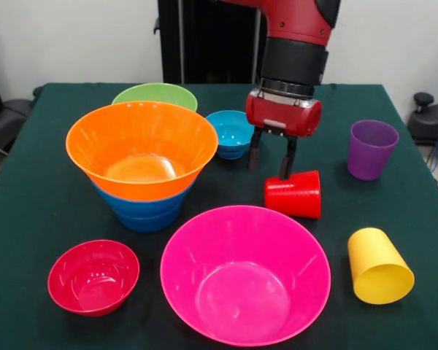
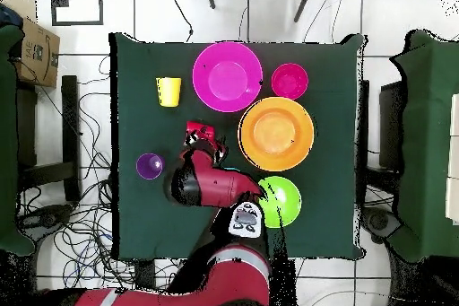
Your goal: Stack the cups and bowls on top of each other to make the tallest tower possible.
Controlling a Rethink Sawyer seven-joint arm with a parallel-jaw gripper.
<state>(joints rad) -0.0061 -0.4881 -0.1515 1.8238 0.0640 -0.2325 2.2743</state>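
Note:
The tower (image 1: 142,157) stands at the left: a wide orange bowl (image 2: 277,133) nested on blue bowls (image 1: 144,211). Loose around it are a large pink bowl (image 1: 244,273), a small red bowl (image 1: 93,275), a green bowl (image 1: 155,95) and a small light-blue bowl (image 1: 230,133). A red cup (image 1: 293,194) lies on its side. My gripper (image 1: 269,170) hangs open just behind and above it, and one finger (image 1: 286,162) ends at the cup's upper edge. A purple cup (image 1: 371,149) stands upright and a yellow cup (image 1: 378,266) lies tipped. In the overhead view the arm hides the light-blue bowl.
Everything rests on a dark green cloth-covered table (image 1: 44,204). Other tables stand at both sides of the table, a cardboard box (image 2: 31,47) sits by one, and cables (image 2: 90,222) trail over the tiled floor.

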